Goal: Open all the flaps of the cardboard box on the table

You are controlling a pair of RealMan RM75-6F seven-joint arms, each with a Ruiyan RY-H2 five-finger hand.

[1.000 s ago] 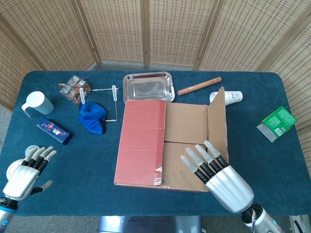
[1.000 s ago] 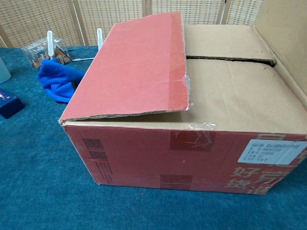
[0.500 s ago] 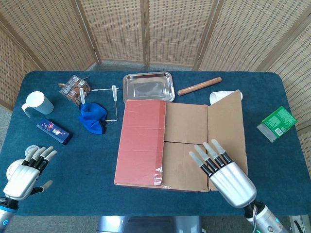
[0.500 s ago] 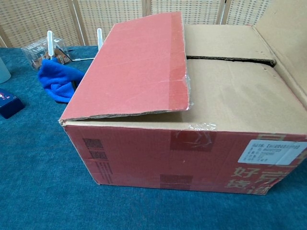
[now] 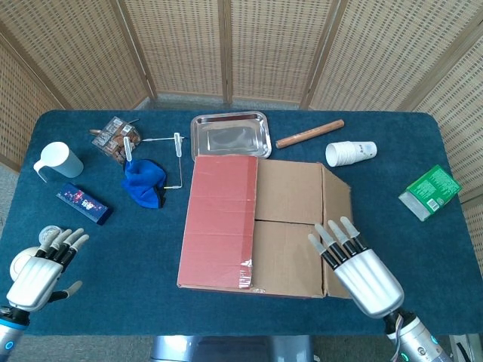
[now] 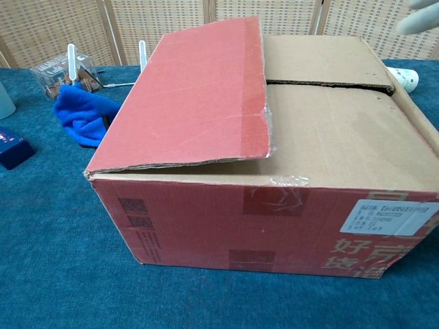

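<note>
Now that the right-hand flap has swung all the way over and hangs down the box's right side, my right hand hovers just above that near right corner, fingers straight, slightly fanned and holding nothing. A second ago that flap stood upright beside my palm; half a second ago it was splayed outward. I judge one flap done, three left.

My left hand waits near the table's near left corner, fingers loosely apart and empty, well away from the work.

The cardboard box sits mid-table, slightly right of centre. Its left flap lies shut across the top, a flat panel with a matte red printed face and a scuffed scrap of clear tape at its near edge. Beside it the two inner flaps are bare brown board, meeting along a thin dark seam. The chest view shows the left flap's free edge lifted a little, so it should give a fingertip purchase.

The table wears a napped blue cloth.
</note>
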